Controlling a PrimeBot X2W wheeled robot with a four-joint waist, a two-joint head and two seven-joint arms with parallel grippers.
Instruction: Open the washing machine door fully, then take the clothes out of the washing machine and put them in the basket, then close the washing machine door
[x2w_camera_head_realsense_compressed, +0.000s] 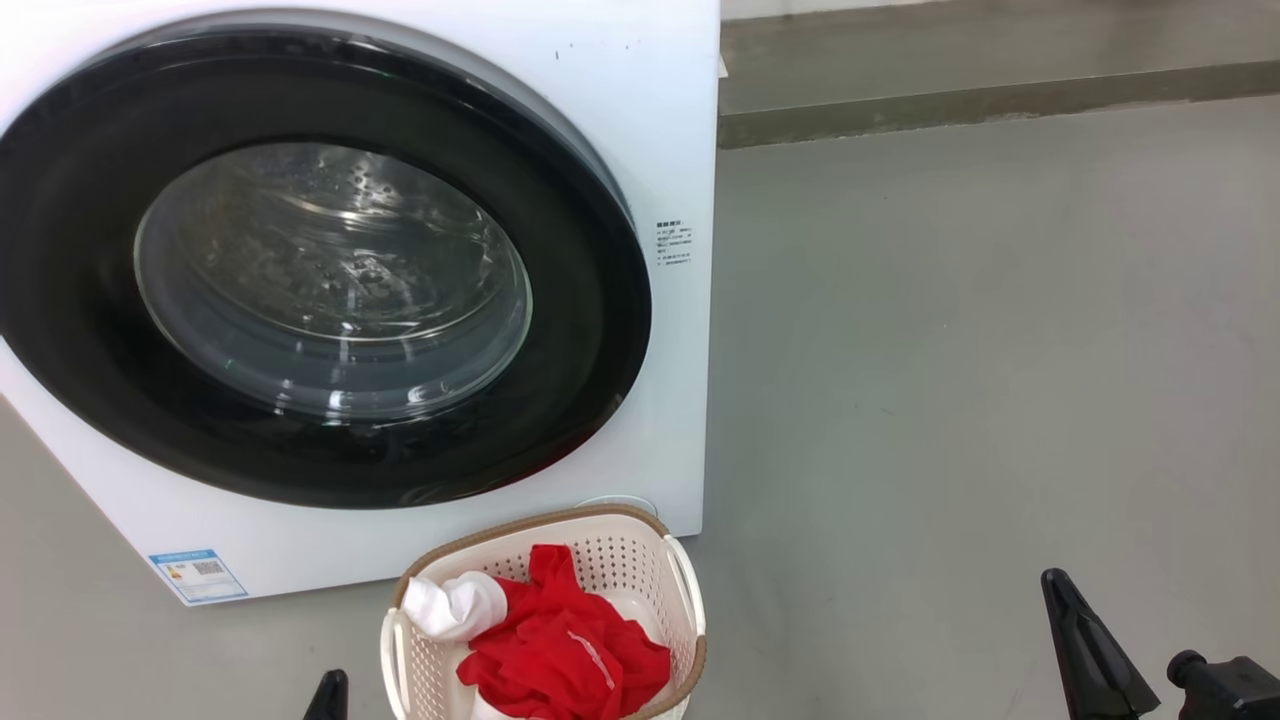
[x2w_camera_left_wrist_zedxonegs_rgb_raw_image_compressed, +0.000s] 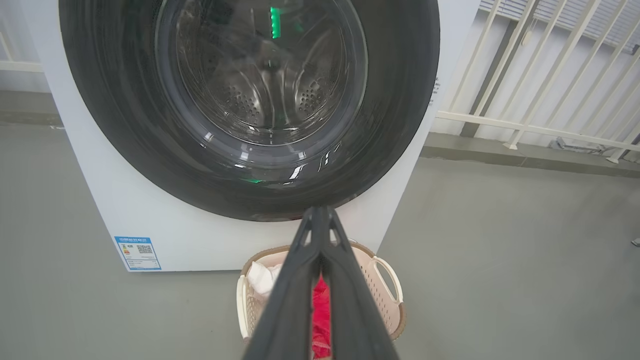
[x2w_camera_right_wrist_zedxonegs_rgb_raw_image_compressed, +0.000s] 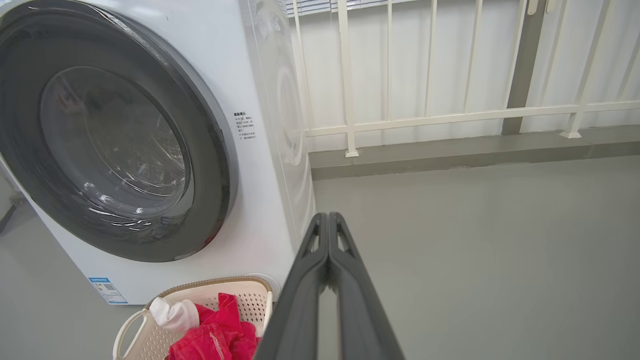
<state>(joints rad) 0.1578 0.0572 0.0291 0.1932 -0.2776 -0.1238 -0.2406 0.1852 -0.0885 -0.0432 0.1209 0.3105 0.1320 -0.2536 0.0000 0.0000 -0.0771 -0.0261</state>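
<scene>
Red clothes (x2w_camera_head_realsense_compressed: 560, 645), soft, light, floppy, lie heaped in the basket (x2w_camera_head_realsense_compressed: 625, 560) on the floor (x2w_camera_head_realsense_compressed: 950, 350); prob. best pinched at a raised fold. Behind: washing machine door (x2w_camera_head_realsense_compressed: 590, 330) looks closed. The left gripper (x2w_camera_left_wrist_zedxonegs_rgb_raw_image_compressed: 320, 214) & right gripper (x2w_camera_right_wrist_zedxonegs_rgb_raw_image_compressed: 328, 219) both clamped together, empty.
</scene>
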